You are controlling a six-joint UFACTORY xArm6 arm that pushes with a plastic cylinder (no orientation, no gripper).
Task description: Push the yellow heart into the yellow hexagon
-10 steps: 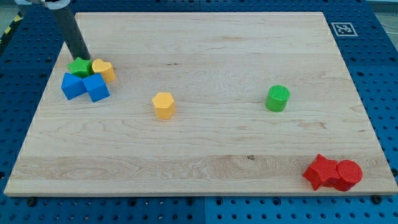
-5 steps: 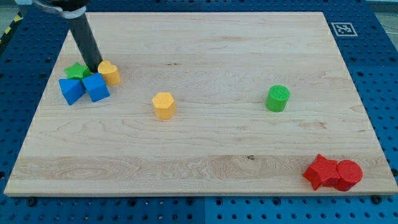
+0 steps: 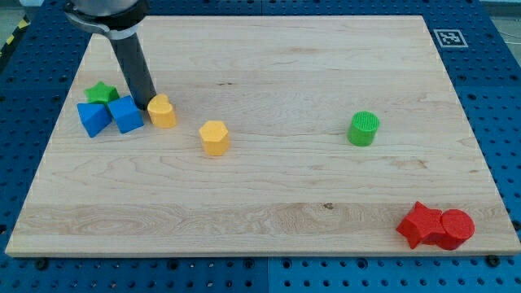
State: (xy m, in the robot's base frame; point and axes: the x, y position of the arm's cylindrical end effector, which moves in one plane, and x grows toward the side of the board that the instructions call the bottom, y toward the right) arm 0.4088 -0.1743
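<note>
The pale wooden desk (image 3: 269, 203) lies on a blue perforated base (image 3: 496, 106), with a small black-and-white marker tag (image 3: 450, 37) at its corner toward the view's top right. No hand is fitted here: the arm ends in a straight dark rod, and my tip (image 3: 149, 107) rests on the desk just at the view's left of the small yellow heart block (image 3: 162, 111), touching it or very nearly so. The heart stands apart from the yellow hexagon block (image 3: 215, 137), which lies toward the view's lower right of it, with bare wood between the two.

Just left of my tip sit two blue blocks, one (image 3: 125, 114) close beside the rod and the other (image 3: 94, 118) touching it further left. A green star-shaped block (image 3: 102, 92) sits behind them, toward the view's top. Well apart, on the right half, stands a green cylinder (image 3: 364, 129). Near the lower right corner a red star-like block (image 3: 418, 224) touches a red cylinder (image 3: 457, 228).
</note>
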